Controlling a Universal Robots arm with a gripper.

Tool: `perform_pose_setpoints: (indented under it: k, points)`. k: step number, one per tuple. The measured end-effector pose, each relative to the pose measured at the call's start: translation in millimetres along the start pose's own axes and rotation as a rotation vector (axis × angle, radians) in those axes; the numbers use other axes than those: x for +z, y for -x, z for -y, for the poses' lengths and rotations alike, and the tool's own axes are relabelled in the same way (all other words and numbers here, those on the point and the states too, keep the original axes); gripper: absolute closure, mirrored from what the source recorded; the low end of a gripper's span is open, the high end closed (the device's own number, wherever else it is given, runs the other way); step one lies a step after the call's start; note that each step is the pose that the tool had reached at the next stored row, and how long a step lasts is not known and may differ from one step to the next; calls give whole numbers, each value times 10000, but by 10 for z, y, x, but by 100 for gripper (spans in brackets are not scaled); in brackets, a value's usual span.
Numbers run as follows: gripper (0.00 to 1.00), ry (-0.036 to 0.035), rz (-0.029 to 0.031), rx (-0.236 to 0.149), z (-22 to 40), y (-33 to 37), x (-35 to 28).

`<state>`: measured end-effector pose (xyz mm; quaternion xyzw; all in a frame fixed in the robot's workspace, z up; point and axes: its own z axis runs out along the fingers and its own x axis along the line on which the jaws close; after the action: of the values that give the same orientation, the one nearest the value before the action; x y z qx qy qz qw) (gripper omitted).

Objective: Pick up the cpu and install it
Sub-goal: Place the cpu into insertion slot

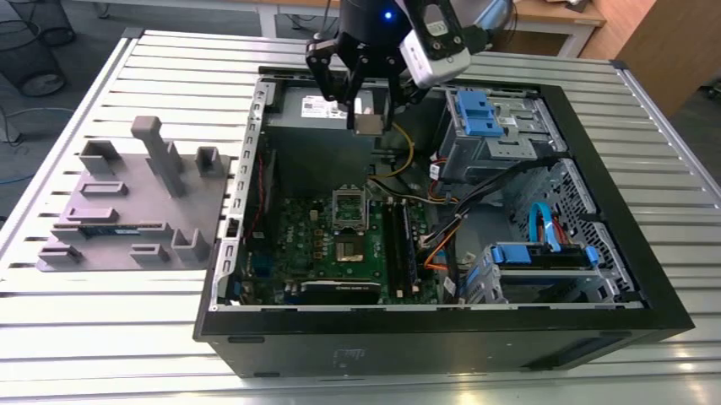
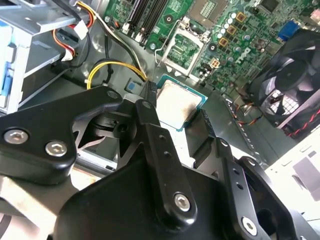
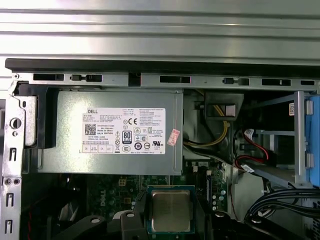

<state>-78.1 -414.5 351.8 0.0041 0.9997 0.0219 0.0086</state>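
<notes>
Field note: my end effector (image 1: 363,114) is clamped on the cpu (image 1: 367,124), fingers (image 2: 150,107) pressing two opposite edges, metal top toward both wrist views. The chip hangs in the air above the open computer case (image 1: 451,350), higher than the power supply (image 3: 120,130). The open socket (image 2: 187,47) on the motherboard (image 1: 304,245) lies below, apart from it. The case sits on the slatted tabletop (image 1: 113,337).

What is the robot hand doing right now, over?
Gripper shut on the chip. Chip held up over the open computer case, not yet in the socket. Yellow wires nearby, not touching it.
</notes>
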Motion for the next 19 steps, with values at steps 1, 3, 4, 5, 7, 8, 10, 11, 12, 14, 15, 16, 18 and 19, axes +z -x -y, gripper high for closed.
perform_pose_setpoints:
  k: [1, 3, 4, 5, 7, 8, 10, 11, 12, 14, 15, 16, 18, 19]
  points:
    - [53, 0, 0, 1, 13, 0, 0]
    - [53, 0, 0, 0, 39, 0, 1]
    - [53, -1, 0, 1, 53, 0, 1]
    - [53, 0, 0, 1, 66, 0, 2]
    - [53, 0, 0, 0, 93, 0, 5]
    - [53, -1, 0, 0, 107, 1, 6]
    - [53, -1, 0, 0, 134, 1, 10]
    - [53, -1, 0, 0, 145, 1, 14]
    - [53, -2, -1, 0, 155, 1, 18]
    - [53, -1, 0, 1, 179, 1, 28]
    - [53, -1, 0, 1, 191, 1, 34]
    - [53, 0, -1, 0, 204, 1, 40]
    - [53, 0, -1, 1, 229, 1, 52]
    - [53, 0, -2, 1, 242, 1, 59]
